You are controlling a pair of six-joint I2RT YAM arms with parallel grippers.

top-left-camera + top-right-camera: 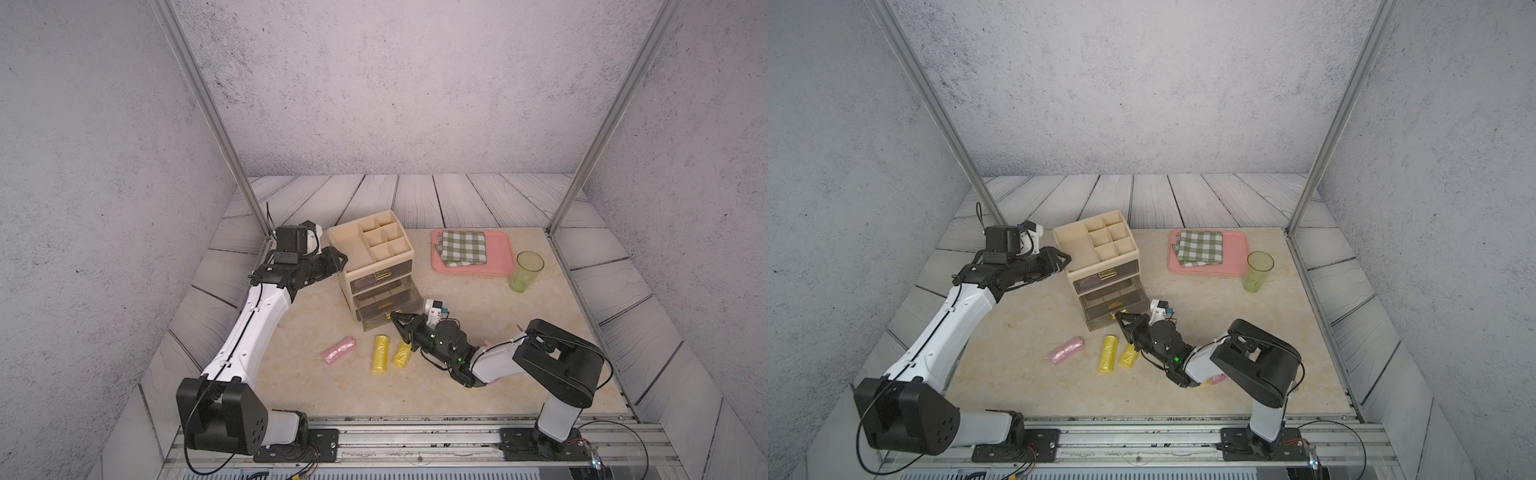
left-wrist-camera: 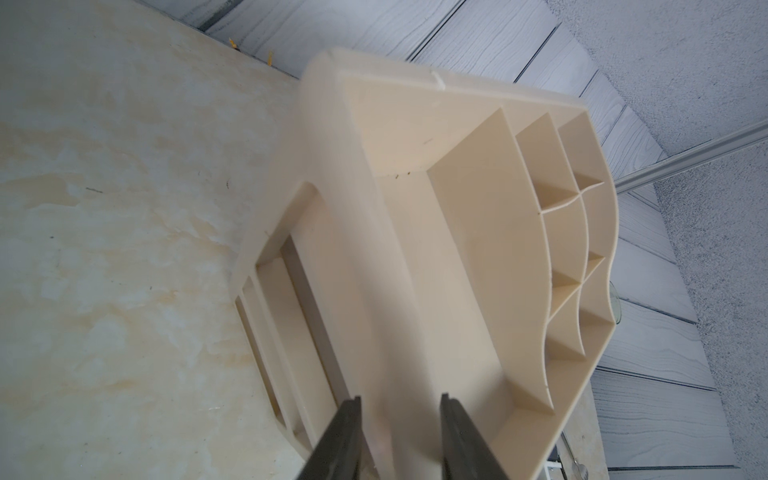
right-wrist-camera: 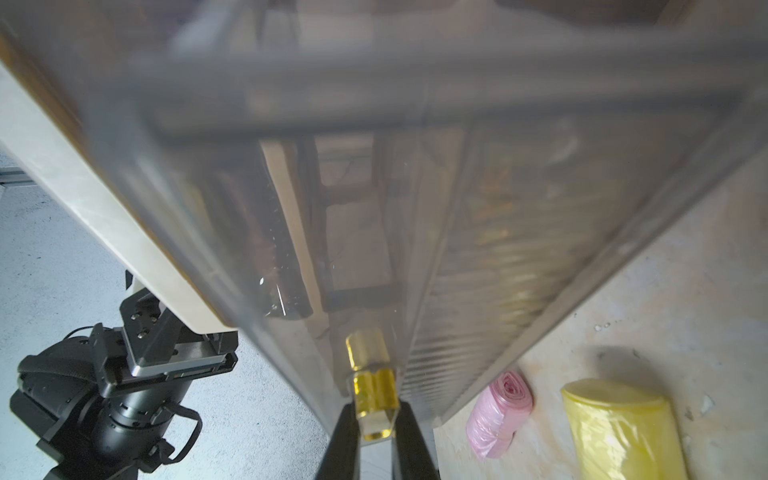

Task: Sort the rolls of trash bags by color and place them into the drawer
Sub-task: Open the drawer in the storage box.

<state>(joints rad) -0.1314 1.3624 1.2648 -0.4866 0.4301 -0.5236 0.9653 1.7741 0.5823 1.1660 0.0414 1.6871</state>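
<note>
The beige organizer (image 1: 372, 245) stands mid-table with smoky see-through drawers (image 1: 384, 297) under it. My left gripper (image 2: 400, 399) straddles the organizer's left side wall (image 2: 386, 332), one finger outside and one inside, shut on it. My right gripper (image 3: 376, 409) is shut on the gold handle (image 3: 374, 395) of a lower, partly pulled-out drawer (image 1: 1117, 305). In front of the drawers a pink roll (image 1: 339, 350) and two yellow rolls (image 1: 381, 354) (image 1: 402, 354) lie on the table. The right wrist view also shows the pink roll (image 3: 498, 415) and a yellow roll (image 3: 623, 428). Something purple shows through the top drawer's front (image 1: 365, 282).
A pink tray (image 1: 498, 253) holding a folded green checked cloth (image 1: 463, 247) sits at the back right, with a green cup (image 1: 525, 272) beside it. A bit of pink (image 1: 1217, 379) peeks out under my right forearm. Metal frame posts stand at the table's back corners.
</note>
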